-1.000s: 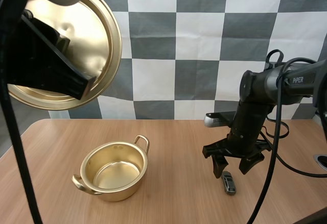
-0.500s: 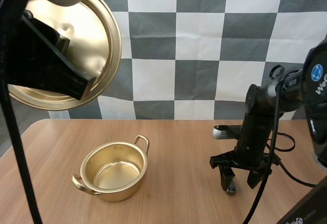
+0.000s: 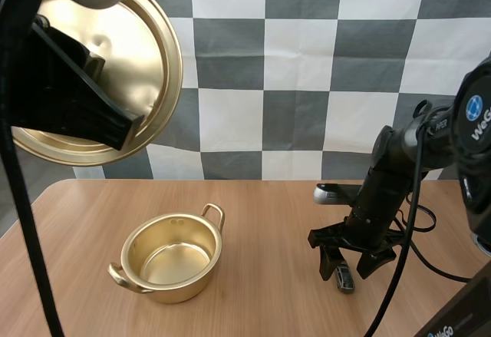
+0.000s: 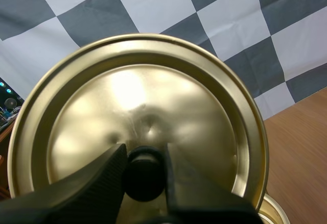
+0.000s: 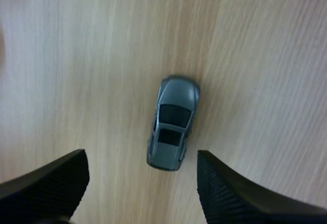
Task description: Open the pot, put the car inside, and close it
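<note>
One step of three looks finished from where I sit: the round brass-coloured metal lid (image 4: 153,96) is off and held high, above and to the left of the shiny gold two-handled pot (image 3: 173,256). My left gripper (image 4: 144,155) is clamped on the lid's black knob (image 4: 144,178), pinching it from either side. Farther out, low over the light wooden table (image 3: 268,214) and to the right of the pot, my right gripper (image 5: 139,157) hangs with its two black fingers spread wide, holding nothing. The small grey toy car (image 5: 172,122) sits on its wheels on the wood, partly in the gap between the fingertips, touched by neither. A little farther again, the pot stands upright and empty, well apart from the car. By my reckoning the pick is the step in hand, and the fingers have not yet closed. Left to do: grip the car, carry it across to the pot, release it inside, then bring the lid down and seat it.
</note>
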### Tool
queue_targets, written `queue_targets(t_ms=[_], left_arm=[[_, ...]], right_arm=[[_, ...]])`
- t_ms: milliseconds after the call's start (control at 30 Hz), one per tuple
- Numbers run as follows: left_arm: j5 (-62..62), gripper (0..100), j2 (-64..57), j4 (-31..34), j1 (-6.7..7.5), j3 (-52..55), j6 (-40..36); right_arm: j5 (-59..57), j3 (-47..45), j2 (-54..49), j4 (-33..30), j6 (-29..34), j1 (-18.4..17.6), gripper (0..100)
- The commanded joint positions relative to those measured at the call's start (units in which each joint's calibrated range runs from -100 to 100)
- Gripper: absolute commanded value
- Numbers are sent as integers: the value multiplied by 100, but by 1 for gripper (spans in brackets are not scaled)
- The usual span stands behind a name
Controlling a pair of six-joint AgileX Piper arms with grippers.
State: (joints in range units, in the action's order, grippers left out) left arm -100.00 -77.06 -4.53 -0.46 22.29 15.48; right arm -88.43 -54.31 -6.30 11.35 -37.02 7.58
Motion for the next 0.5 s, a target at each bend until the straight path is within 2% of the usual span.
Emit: queue_targets(t_ms=[0,467], left_arm=[[0,0,2,-8,4,-2,-3],[0,0,2,-8,4,-2,-3]], right_arm=[[11,15,79,1,-24,5,100],[834,15,692,2,-151,5,100]])
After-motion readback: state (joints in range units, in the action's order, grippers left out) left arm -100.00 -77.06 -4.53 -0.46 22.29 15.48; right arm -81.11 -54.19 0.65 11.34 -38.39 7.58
